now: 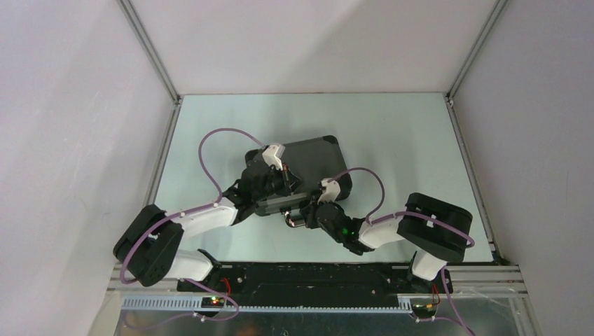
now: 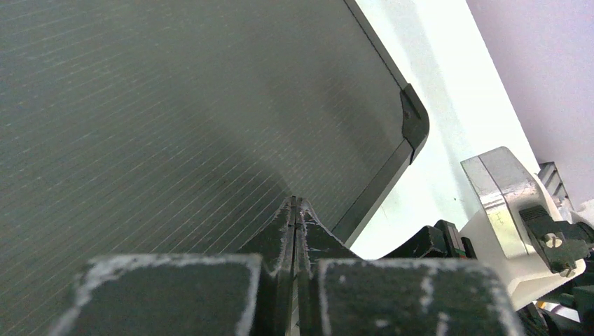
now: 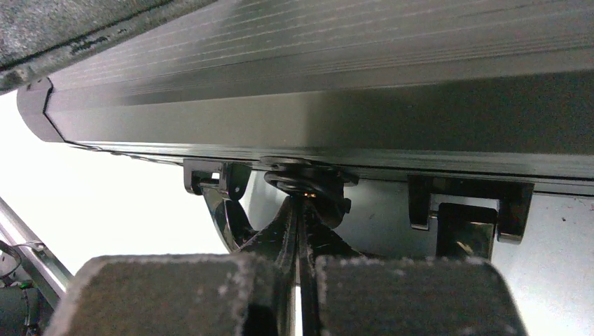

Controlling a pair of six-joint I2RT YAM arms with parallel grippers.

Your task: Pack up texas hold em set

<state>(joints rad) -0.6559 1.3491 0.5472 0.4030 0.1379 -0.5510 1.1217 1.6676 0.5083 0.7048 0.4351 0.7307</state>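
Where the table ends closest to the camera, the two arms stand side by side, and both reach in toward the middle. The right gripper is the nearer one. Its fingers are pressed tight together with nothing between them. Its tip touches a small round part on the front side of the case, low down, just under the edge of the lid. One latch sits to one side of that round part, and a second latch sits to the other side. A shiny black curved piece hangs just beside the tip. A little farther in, the left gripper is closed tight too and holds nothing. Its tip is on top of the lid, so close that it seems to touch, not far from a corner. The lid is dark and has thin lines running across it. The case is black and its lid is down. It lies flat near the middle of the table, turned a bit so its sides do not line up with the table's edges. Purple cables loop from each arm. Behind the case the pale green table goes on to the back, and plain white walls stand around it.
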